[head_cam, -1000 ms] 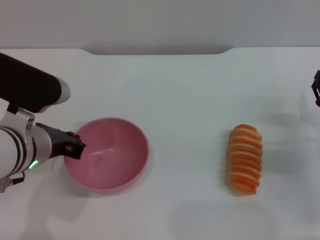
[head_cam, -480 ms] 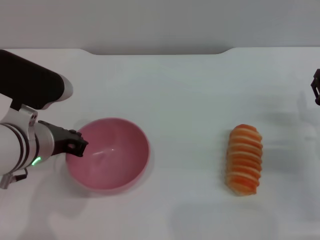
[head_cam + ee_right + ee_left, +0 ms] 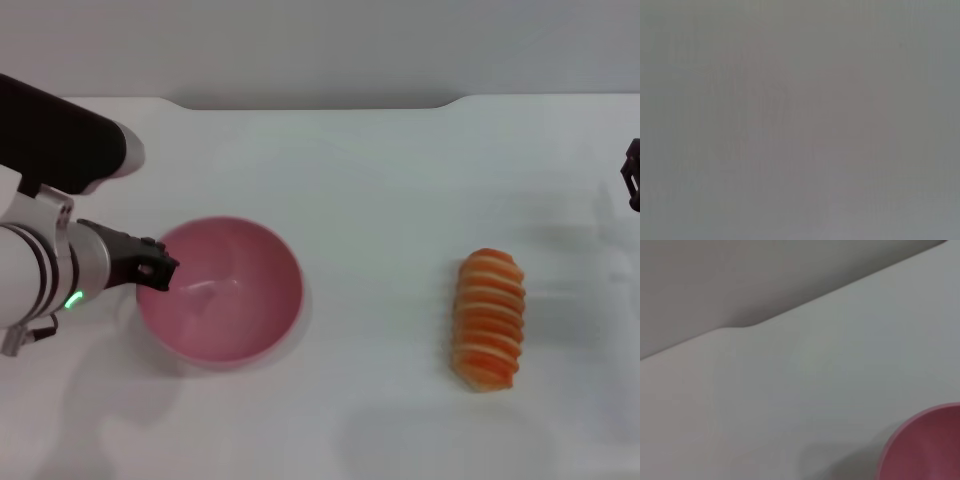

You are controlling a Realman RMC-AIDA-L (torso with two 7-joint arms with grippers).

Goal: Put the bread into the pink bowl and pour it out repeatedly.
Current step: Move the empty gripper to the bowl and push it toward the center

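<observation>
Left gripper (image 3: 158,272): clamped on the pink bowl (image 3: 222,293) at its left rim.
Pink bowl: just off the white table (image 3: 380,180), nothing inside.
Bread (image 3: 488,318): well right of the bowl, flat on the table.
Right gripper (image 3: 632,175): beyond the bread, at the table's right edge; finger state unclear.
Writing: none readable.

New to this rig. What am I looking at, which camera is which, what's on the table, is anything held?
It is a two-armed robot. The head view looks down on a white table. The left tool sits at the rim of a glossy round pink plastic bowl, apparently gripping it; the bowl is empty. A striped orange-brown toy bread loaf lies apart on the robot's right, unheld. The right tool is parked at the table's far right edge. The left wrist view shows table and bowl rim; the right wrist view shows nothing recognisable.
</observation>
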